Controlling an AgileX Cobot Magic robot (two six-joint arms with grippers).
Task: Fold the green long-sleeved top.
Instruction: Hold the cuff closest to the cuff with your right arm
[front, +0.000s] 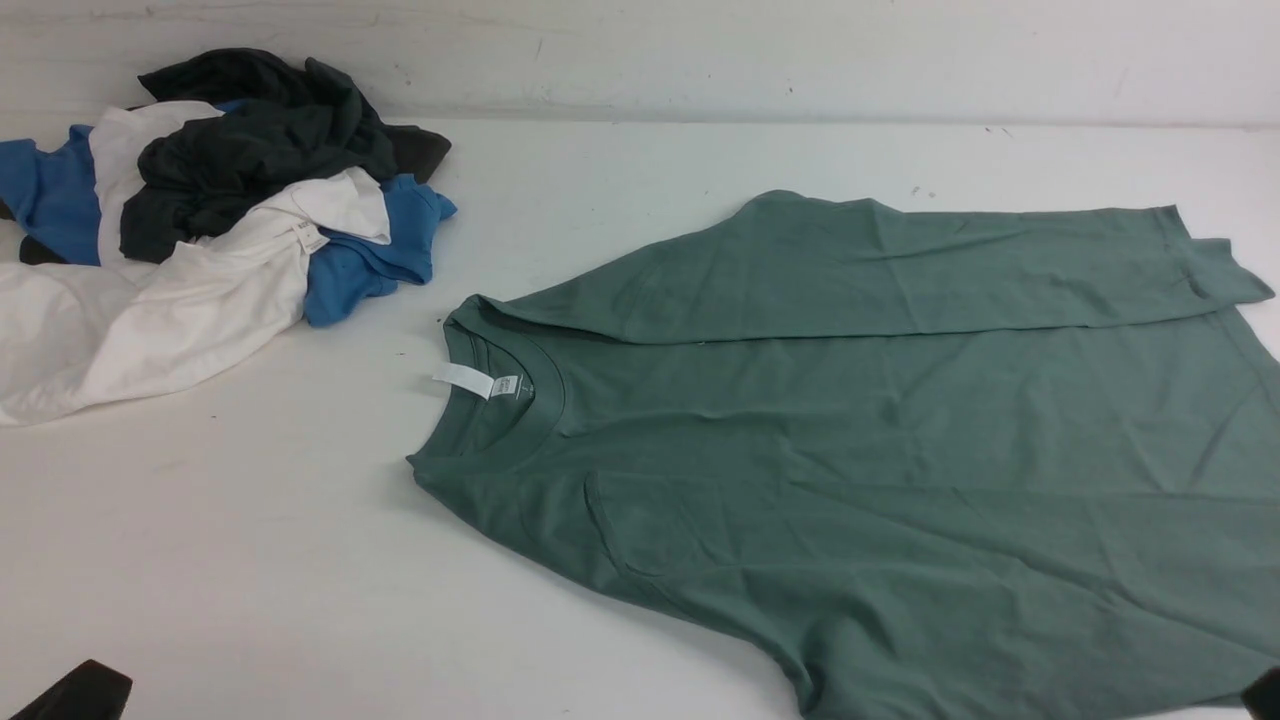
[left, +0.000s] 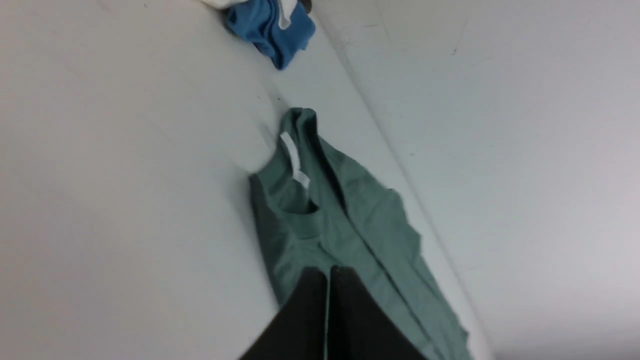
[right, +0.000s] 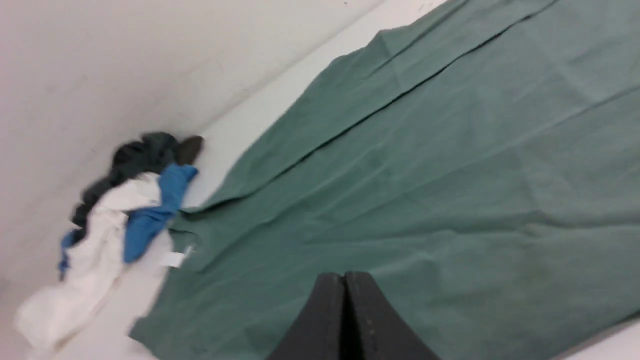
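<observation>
The green long-sleeved top (front: 900, 440) lies flat on the white table, its collar with the white tag (front: 465, 380) pointing left. Its far sleeve (front: 900, 270) is folded across the body, with the cuff at the right. The chest pocket (front: 630, 520) faces up. My left gripper (left: 328, 270) hovers shut and empty just short of the top (left: 350, 215); only its dark tip (front: 80, 690) shows at the front view's lower left corner. My right gripper (right: 344, 275) is shut with nothing in it, over the near part of the top (right: 450, 175).
A heap of other clothes sits at the back left: a dark charcoal garment (front: 260, 150), a bright blue one (front: 370, 260) and a white one (front: 150, 310). A white wall (front: 700, 50) runs along the table's far edge.
</observation>
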